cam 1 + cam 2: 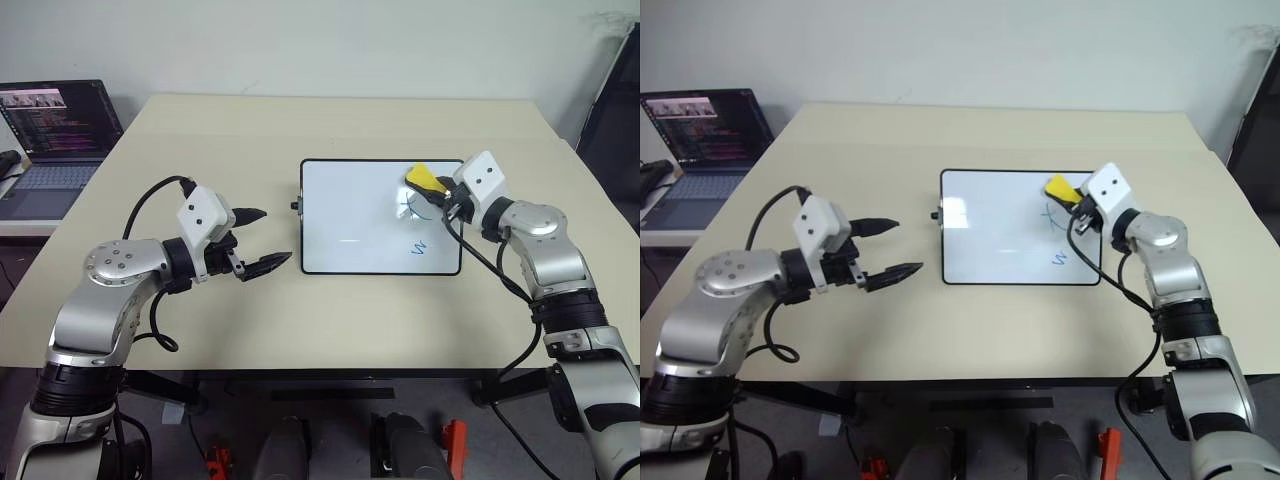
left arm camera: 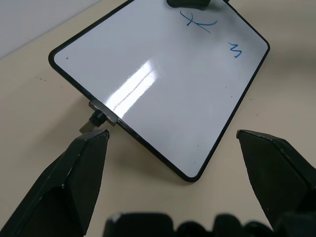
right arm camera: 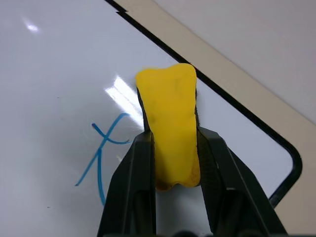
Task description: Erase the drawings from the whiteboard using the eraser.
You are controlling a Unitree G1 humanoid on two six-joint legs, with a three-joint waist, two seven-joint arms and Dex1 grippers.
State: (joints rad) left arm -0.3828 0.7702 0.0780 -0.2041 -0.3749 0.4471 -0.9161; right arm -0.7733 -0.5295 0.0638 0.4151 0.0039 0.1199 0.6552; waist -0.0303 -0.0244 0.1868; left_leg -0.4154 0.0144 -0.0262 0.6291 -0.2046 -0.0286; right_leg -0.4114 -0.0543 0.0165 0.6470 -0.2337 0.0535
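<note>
- Here the eraser (image 3: 169, 128), a yellow block, sits pinched between the two black fingers (image 3: 132, 187) of the right gripper (image 1: 437, 192), which are closed tightly on its sides; it pokes out past the fingertips over the far right corner of the whiteboard (image 1: 350, 215).
- Whether the eraser touches the board's surface cannot be told.
- Just beside the eraser, on the board, is a blue crossed curve (image 3: 101, 158) (one of the drawings), and nearer the front edge a small blue "w" squiggle (image 1: 420, 247).
- The rest of the whiteboard's surface is glossy white, with a bright glare streak; it lies flat on the beige worktop (image 1: 330, 320), black-framed, with a small black knob (image 2: 98, 118) on its left short side.
- The left gripper (image 1: 256, 240) hangs above the worktop just left of the board, apart from it, its fingers spread wide with nothing between them, pointing towards the board's left edge.
- Well off to the left, beyond the worktop, stands an open laptop (image 1: 55, 140) with a lit screen.
</note>
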